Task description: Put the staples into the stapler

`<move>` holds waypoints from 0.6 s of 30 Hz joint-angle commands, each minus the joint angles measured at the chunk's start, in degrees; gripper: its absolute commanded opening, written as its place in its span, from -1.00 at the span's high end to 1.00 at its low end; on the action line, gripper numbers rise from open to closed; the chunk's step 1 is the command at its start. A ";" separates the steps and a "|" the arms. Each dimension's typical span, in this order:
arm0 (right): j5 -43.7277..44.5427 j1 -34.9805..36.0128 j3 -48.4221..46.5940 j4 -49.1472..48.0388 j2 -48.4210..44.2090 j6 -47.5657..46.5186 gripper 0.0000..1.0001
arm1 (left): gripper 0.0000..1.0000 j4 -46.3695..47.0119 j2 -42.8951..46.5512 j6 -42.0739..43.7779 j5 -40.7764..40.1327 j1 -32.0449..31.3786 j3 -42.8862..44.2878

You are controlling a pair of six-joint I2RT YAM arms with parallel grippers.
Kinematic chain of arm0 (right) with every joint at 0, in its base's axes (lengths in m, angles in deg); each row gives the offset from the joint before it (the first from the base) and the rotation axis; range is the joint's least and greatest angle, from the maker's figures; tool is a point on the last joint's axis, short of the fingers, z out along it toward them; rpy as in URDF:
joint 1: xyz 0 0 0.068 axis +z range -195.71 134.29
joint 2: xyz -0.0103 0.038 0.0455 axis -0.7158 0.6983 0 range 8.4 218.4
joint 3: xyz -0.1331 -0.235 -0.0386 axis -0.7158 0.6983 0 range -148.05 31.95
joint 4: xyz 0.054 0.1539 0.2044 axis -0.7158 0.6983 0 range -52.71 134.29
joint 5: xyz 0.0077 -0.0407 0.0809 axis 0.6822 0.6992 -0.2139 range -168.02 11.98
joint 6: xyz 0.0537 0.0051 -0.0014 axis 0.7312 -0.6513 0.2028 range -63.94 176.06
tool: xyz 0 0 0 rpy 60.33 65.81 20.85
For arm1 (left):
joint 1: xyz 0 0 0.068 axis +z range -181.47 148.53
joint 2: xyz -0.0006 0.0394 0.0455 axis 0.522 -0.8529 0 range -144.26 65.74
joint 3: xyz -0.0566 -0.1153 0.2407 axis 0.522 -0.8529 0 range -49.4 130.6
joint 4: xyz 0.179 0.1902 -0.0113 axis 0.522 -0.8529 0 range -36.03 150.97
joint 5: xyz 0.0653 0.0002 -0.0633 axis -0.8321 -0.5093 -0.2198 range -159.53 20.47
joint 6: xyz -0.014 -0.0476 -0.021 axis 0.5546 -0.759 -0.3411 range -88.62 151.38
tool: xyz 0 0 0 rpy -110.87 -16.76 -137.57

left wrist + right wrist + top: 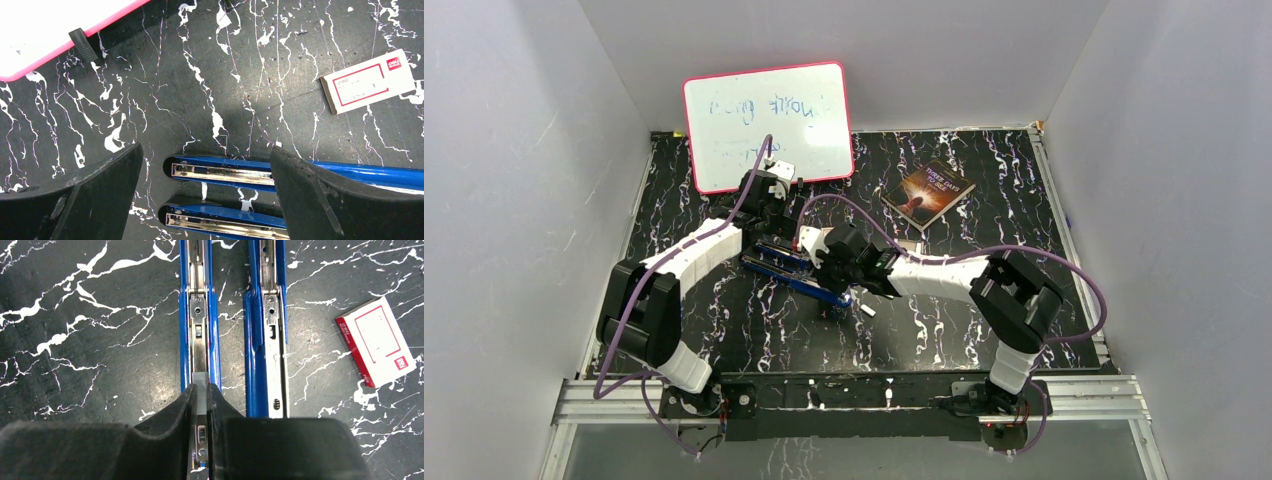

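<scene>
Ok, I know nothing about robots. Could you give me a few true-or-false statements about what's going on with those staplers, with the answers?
1. The two blue staplers lie opened out, side by side. True.
2. The left gripper is clamped on one of the staplers. False: its jaws stand wide open above them.
3. The right gripper pinches the staples over one of the staplers. True.
4. The white box sits on top of the staplers. False: it lies on the table, apart from them.

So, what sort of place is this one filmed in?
Probably a lab test cell: plain white walls box in a black marbled table, with an aluminium rail along its near edge.
</scene>
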 commanded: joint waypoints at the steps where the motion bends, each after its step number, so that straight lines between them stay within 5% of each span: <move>1: 0.79 -0.12 0.33 -5.19 -2.78 0.62 0.57 | -0.96 -0.46 1.20 0.60 -0.54 -0.22 0.57; 18: 0.68 -0.11 -3.01 -4.20 3.64 -0.38 0.37 | -0.96 -0.46 1.47 0.73 -0.67 -0.22 0.48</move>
